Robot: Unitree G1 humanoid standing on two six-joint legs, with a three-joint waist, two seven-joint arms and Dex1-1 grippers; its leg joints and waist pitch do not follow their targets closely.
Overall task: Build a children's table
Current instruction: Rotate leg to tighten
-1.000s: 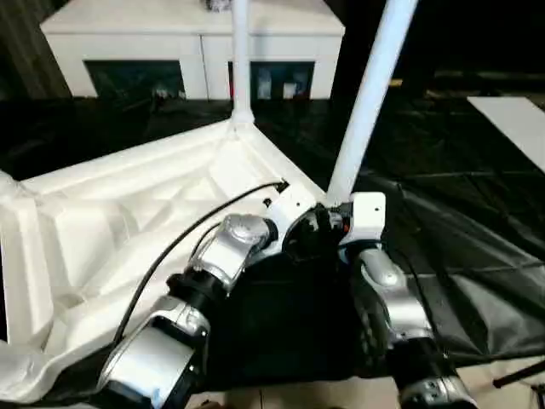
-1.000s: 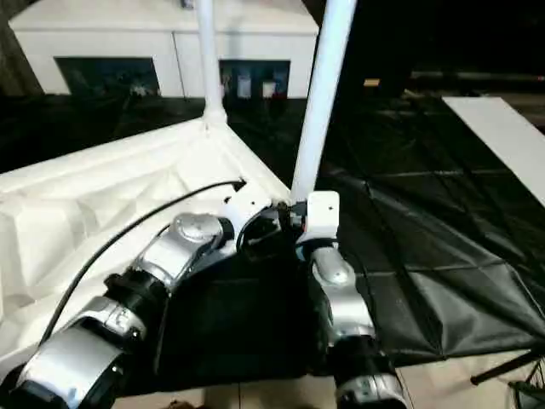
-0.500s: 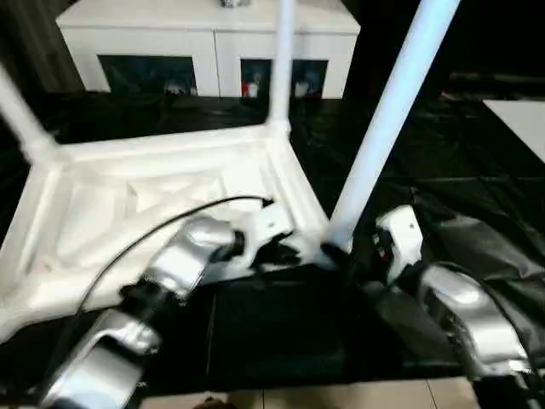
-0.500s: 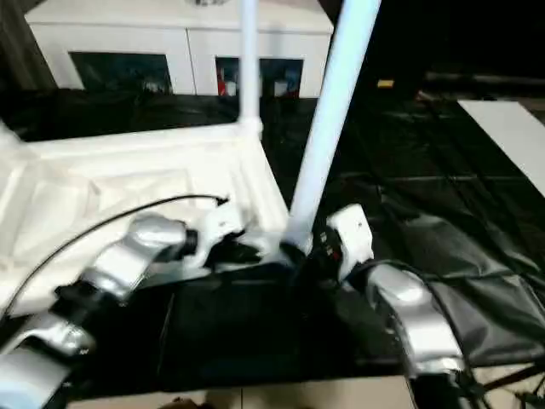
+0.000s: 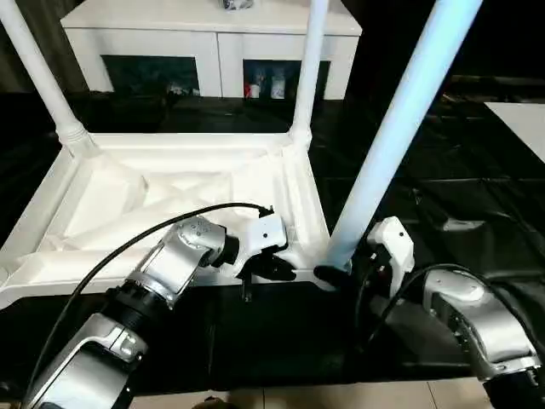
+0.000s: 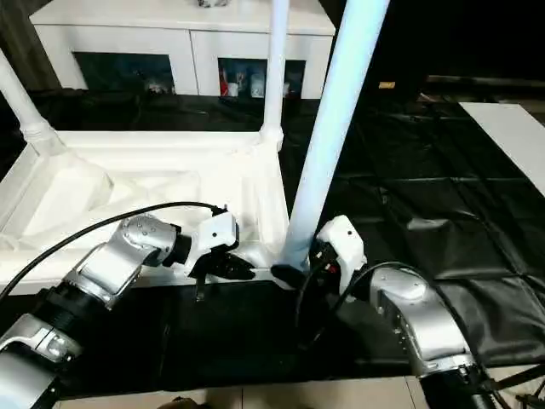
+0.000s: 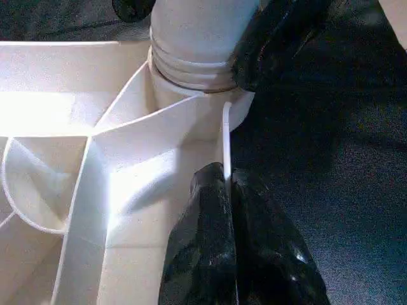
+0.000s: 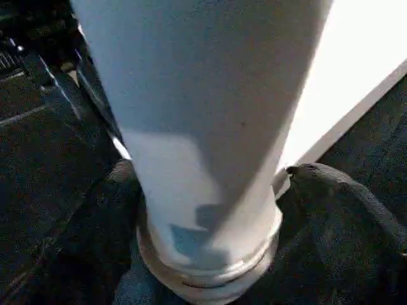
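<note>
Tabletop (image 5: 170, 192) swung round; three legs (image 5: 400, 128).

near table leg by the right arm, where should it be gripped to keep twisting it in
Grip the near leg low, just above its threaded collar at the corner socket, coming in level from the robot's right. The tube is round and widest there, so the right end effector can straddle it squarely; higher up it leans away.

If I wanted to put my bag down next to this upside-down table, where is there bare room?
The black sheet right of the tabletop is bare, as is the strip between its far rim and the cabinet. The near right corner is crowded: both tools, left and right, flank the near leg.
</note>
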